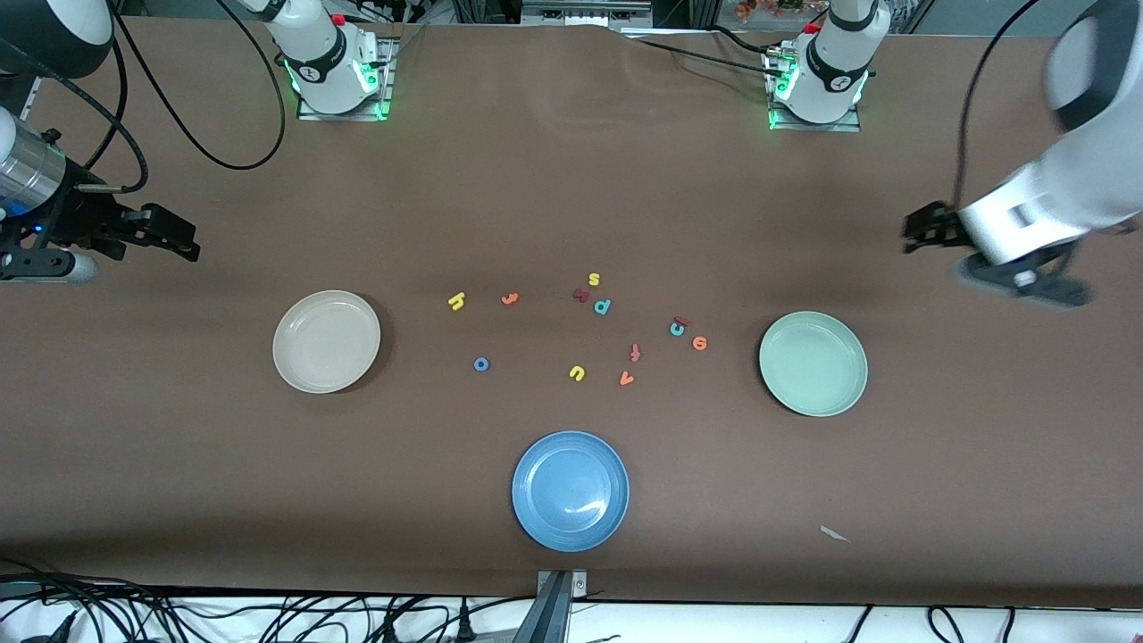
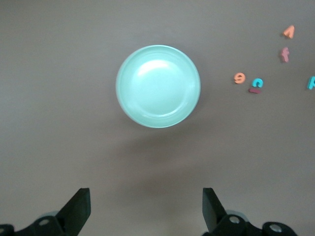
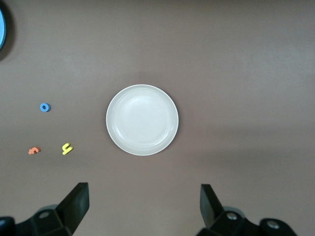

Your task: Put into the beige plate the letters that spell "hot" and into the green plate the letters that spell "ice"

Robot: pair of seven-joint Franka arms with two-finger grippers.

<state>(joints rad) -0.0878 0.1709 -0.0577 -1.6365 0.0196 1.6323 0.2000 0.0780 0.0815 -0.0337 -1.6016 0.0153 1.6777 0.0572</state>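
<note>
Nearest, blue plate (image 1: 570, 490); dark red i (image 1: 681, 321) lies flat touching teal c (image 1: 676, 329); both grippers' fingers spread.

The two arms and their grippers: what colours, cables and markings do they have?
Both arms are white with dark grey joint bands. Green lights glow at each base. The left gripper and the right gripper are black, with two flat, wedge-shaped fingers. Black cables loop beside both arms.
</note>
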